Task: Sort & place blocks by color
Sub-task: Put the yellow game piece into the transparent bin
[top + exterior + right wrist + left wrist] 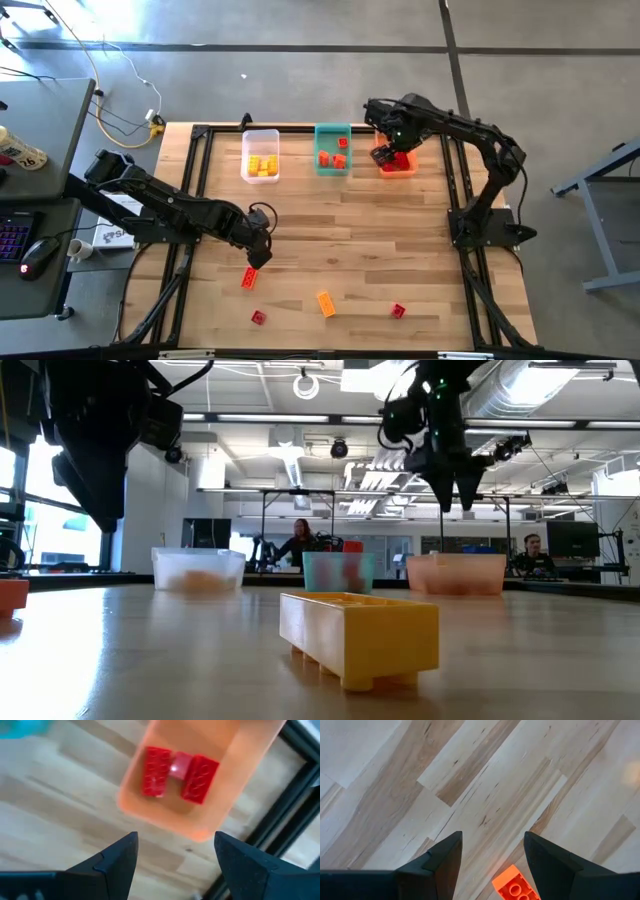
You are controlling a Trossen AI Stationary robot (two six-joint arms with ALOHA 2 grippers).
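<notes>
Likely light, rigid and slick, the orange brick (516, 887) beneath the empty, partly open left gripper (492, 857) near the table's near-left should be pinched across its flat sides. Far right, the right gripper (175, 857) hovers partly open and empty over the orange bin (398, 166) holding red bricks (175, 770).

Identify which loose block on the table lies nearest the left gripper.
The orange-red block just below the open left gripper; the other loose blocks lie farther along the table's near edge.
</notes>
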